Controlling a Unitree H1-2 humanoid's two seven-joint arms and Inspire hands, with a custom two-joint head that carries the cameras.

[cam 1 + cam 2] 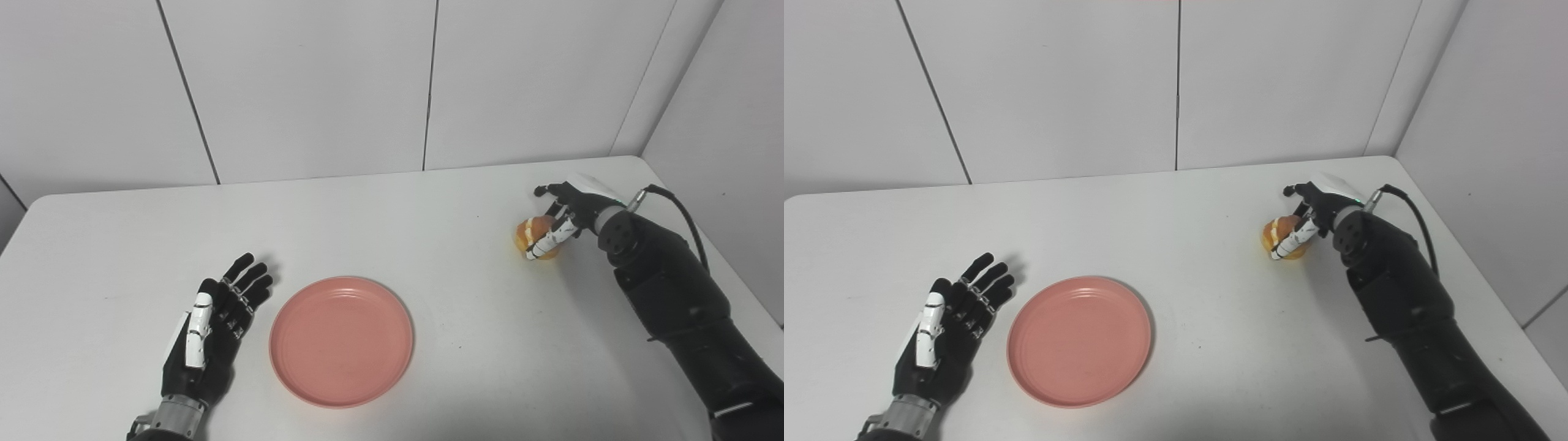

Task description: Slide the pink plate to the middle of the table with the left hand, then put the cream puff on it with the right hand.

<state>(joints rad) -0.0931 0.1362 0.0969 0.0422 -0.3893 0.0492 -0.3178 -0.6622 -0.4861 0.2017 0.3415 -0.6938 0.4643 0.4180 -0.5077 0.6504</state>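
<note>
At the table's far right, the right hand [566,214] is at the upright cream puff [533,236]; left hand [211,324] open.

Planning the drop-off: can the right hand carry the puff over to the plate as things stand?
Probably yes, once it has closed on the puff. The right hand is at the puff, its fingers still partly open, the table between it and the plate is bare, and the left hand lies beside the plate.

On the table [429,202], the plate [341,340] lies near the front edge, a little left of centre, with my left hand [211,331] just beside it on the left. The cream puff [534,236] sits well apart, far right and further back, my right hand [566,211] at it, fingers not yet closed
</note>
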